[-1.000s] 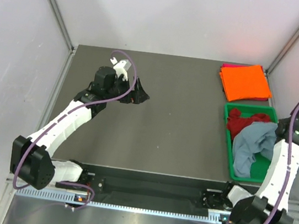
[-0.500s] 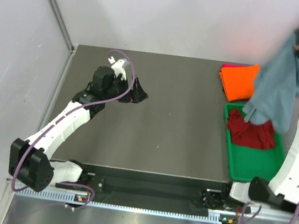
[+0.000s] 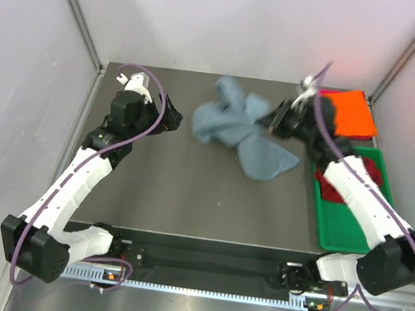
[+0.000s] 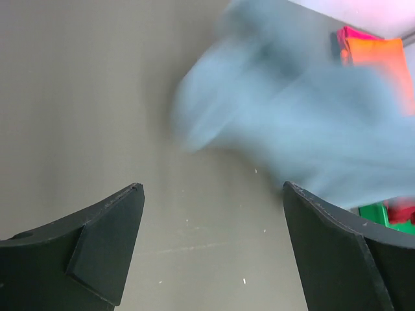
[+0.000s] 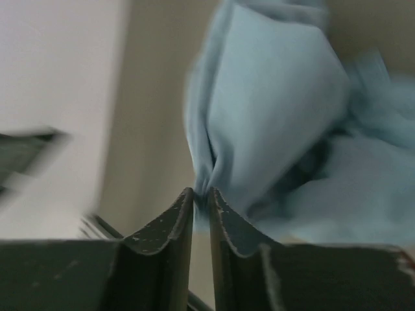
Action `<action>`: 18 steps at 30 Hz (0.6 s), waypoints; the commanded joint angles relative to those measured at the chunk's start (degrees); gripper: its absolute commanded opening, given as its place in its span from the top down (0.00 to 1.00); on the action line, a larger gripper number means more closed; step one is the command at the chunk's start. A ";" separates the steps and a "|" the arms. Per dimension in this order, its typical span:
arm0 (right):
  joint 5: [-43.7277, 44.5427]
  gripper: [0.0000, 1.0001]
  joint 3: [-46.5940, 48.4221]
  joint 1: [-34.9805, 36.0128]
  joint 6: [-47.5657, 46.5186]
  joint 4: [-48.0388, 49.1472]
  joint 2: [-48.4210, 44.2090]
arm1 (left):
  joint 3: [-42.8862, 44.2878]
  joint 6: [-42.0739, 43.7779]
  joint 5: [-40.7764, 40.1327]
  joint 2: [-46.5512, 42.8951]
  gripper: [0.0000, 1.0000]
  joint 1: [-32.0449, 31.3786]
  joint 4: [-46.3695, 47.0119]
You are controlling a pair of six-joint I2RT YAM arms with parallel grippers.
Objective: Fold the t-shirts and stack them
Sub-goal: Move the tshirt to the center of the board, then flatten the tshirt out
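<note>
The dusty blue-grey t-shirt (image 3: 238, 127) swings crumpled in the air over the middle back of the table. My right gripper (image 3: 271, 123) is at its right edge, shut on a pinched fold of the cloth (image 5: 259, 110); the gripper (image 5: 201, 193) shows only a sliver of gap. To the shirt's left my left gripper (image 3: 169, 119) stands wide open (image 4: 213, 186), with nothing between its fingers and the blurred shirt (image 4: 298, 123) just ahead. The orange t-shirt (image 3: 352, 114) lies folded at the back right on a magenta one (image 4: 347, 32). The dark red t-shirt (image 3: 323, 189) lies in the green tray (image 3: 340, 232), partly hidden by my right arm.
The green tray stands along the table's right edge, below the folded stack. Grey walls with metal posts close in the table at the back and both sides. The arms' bases and a rail run along the near edge.
My right arm lifted the blue-grey t-shirt out of the tray, swung it high, then brought it left over the table's middle. My left gripper drew back a little to the left.
</note>
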 commanded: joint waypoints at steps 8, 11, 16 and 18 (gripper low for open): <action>12.28 0.52 -19.85 3.36 -5.95 -4.99 -7.80 | 4.33 -3.51 8.18 3.18 0.09 0.14 -0.79; 17.20 0.44 -20.12 1.87 -7.63 -5.88 -8.60 | 2.93 -5.27 15.12 7.48 0.11 0.14 1.13; 16.96 0.43 -16.71 -4.18 -8.42 -4.29 -0.89 | -1.81 -9.40 19.08 15.39 0.17 -0.12 5.35; 15.82 0.45 -14.59 -5.51 -8.77 -5.34 2.02 | -2.26 -9.93 20.14 19.51 0.19 -0.30 8.51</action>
